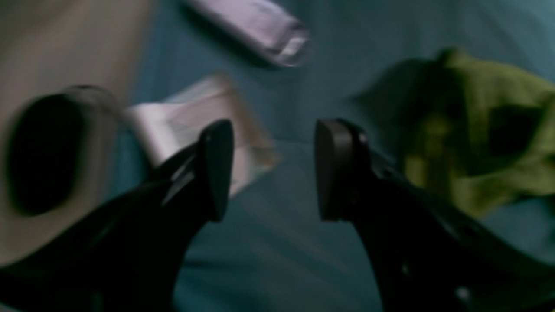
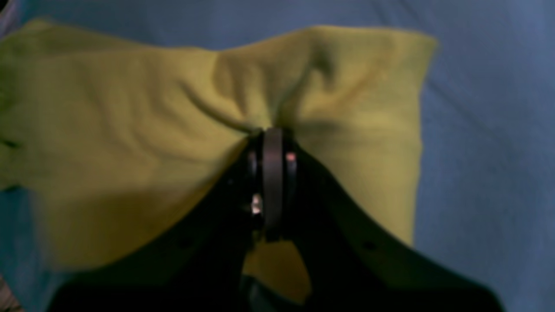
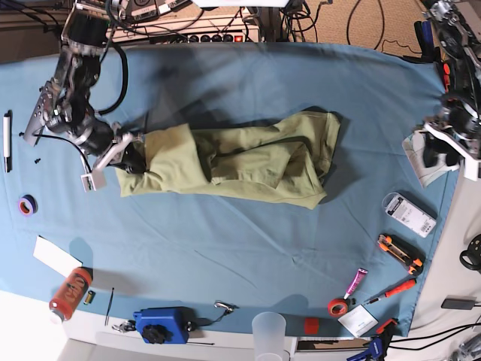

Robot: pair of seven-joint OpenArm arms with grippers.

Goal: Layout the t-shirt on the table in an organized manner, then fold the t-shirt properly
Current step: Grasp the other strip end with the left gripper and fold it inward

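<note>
The olive-green t-shirt (image 3: pixel 248 162) lies bunched lengthwise across the middle of the light-blue table (image 3: pixel 225 248). My right gripper (image 3: pixel 134 159) is at the shirt's left end, and in the right wrist view the right gripper (image 2: pixel 273 138) is shut on a pinch of t-shirt (image 2: pixel 130 130) with wrinkles running out from the jaws. My left gripper (image 3: pixel 430 154) hovers at the table's right edge, well away from the shirt. In the left wrist view the left gripper (image 1: pixel 273 173) is open with nothing between its fingers, and the t-shirt (image 1: pixel 490 130) shows blurred at the right.
Along the right and front edges lie a white case (image 3: pixel 408 214), an orange cutter (image 3: pixel 398 252), a pink tube (image 3: pixel 355 282), red tape (image 3: pixel 338 306), a plastic cup (image 3: pixel 269 331) and a blue device (image 3: pixel 159 325). At the left are a marker (image 3: pixel 7 139), a tape roll (image 3: pixel 27 204) and an orange bottle (image 3: pixel 69 292).
</note>
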